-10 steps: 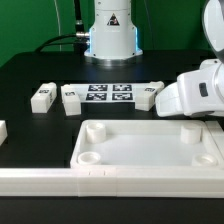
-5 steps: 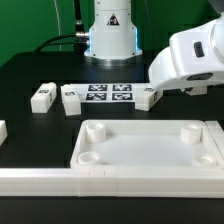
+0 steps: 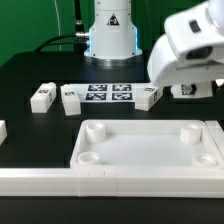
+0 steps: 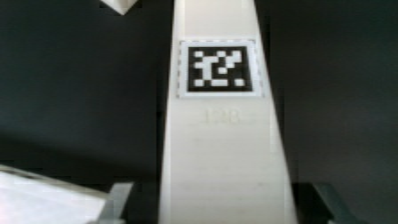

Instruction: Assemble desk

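- Exterior view: the tabletop [image 3: 150,150] lies rim-up on the black table [image 3: 25,75], just behind the long rail [image 3: 100,182].
- Two loose legs, the outer leg [image 3: 42,96] and the inner leg [image 3: 71,99], lie on the exterior view's left of the marker board [image 3: 110,93]. A third leg [image 3: 148,96] lies on its right.
- The arm [image 3: 190,45] hangs over the right side and largely hides its gripper.
- Wrist view: the gripper [image 4: 221,205] is clamped on a fourth leg [image 4: 217,130]. There is a finger [image 4: 121,203] against each side, and the leg's tag [image 4: 219,68] faces the camera.

White leg [image 4: 217,150], black-and-white tag [image 4: 219,70], black table [image 3: 25,75].
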Controlling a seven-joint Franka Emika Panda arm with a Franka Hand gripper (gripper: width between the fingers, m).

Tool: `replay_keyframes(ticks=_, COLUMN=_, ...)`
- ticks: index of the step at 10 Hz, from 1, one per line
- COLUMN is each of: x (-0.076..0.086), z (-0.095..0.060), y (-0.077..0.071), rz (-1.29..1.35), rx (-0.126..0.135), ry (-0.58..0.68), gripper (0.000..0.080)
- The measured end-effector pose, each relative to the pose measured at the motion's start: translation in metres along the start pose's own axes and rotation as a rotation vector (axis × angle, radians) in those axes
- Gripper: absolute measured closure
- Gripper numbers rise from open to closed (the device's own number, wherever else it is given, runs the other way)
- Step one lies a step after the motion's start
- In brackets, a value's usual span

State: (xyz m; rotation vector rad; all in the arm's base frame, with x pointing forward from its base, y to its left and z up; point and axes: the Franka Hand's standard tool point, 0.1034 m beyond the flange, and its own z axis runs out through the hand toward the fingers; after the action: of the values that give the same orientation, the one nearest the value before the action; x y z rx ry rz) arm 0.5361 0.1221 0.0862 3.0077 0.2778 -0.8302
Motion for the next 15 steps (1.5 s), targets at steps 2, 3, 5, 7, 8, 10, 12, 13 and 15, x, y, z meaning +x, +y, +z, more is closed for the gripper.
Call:
replay_keyframes(ticks=2, x=0.0, z=-0.031, y=0.004, rz=0.002, rx=0.0, ry=0.101, gripper=0.0509)
replay_keyframes(ticks=3, x=0.007, z=-0.042, y=0.005, rz=0.003, rx=0.0, ry=0.189, gripper=0.0509)
replay_keyframes(ticks=5, x=0.008, z=-0.037, y=0.004, rz=0.002, rx=-0.002, ry=0.317, gripper=0.0509)
replay_keyframes(ticks=7, x=0.016, z=-0.044, y=0.005, rz=-0.009, rx=-0.003, ry=0.457, gripper=0.0509)
replay_keyframes(ticks=8, x=0.018, z=-0.056, y=0.01, rz=-0.014, rx=-0.003, ry=0.526, gripper=0.0509)
replay_keyframes(ticks=10, x=0.013, z=-0.083, y=0.012, rz=-0.012, rx=-0.007, ry=0.597, gripper=0.0509)
replay_keyframes(ticks=12, x=0.016, z=-0.099, y=0.009, rz=-0.01, rx=-0.007, ry=0.719, gripper=0.0509)
replay_keyframes(ticks=13, x=0.02, z=-0.098, y=0.01, rz=-0.011, rx=-0.008, ry=0.807, gripper=0.0509)
replay_keyframes(ticks=15, x=0.023, z=-0.094, y=0.012, rz=-0.014, rx=-0.009, ry=0.883, gripper=0.0509)
